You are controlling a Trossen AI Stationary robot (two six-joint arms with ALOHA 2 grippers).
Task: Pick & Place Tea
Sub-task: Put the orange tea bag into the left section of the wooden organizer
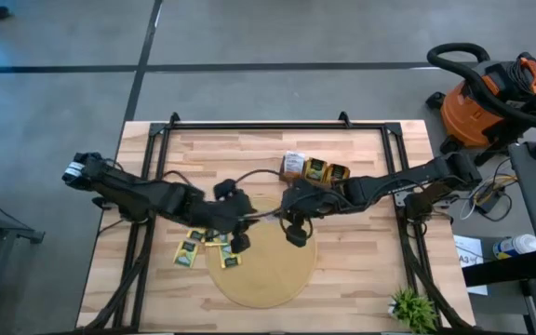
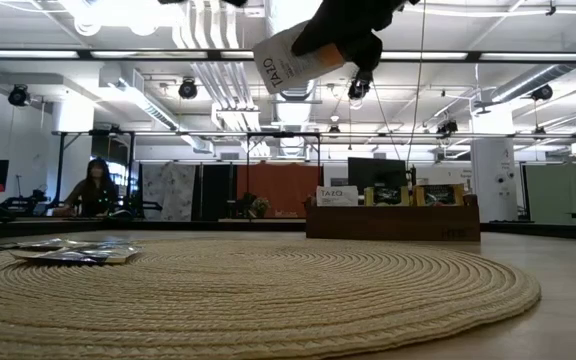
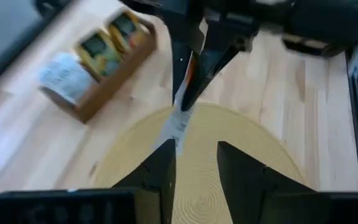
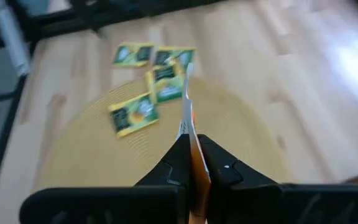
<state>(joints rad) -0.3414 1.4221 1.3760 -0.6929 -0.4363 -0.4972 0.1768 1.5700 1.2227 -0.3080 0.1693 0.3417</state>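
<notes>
Right gripper [image 4: 194, 163] above round woven mat [image 1: 277, 279], jaws clamped on an orange-and-white tea sachet [image 4: 187, 127] held edge-on, off the bench [image 1: 249, 149]. Left gripper [image 3: 194, 163] just left of it, jaws parted, sachet between and beyond their tips, not gripped. Yellow-green sachets [image 1: 203, 247] scattered flat at mat's left edge, some on mat, some on wood. Wooden compartment box [image 1: 316, 170] with more sachets at far centre of bench.
</notes>
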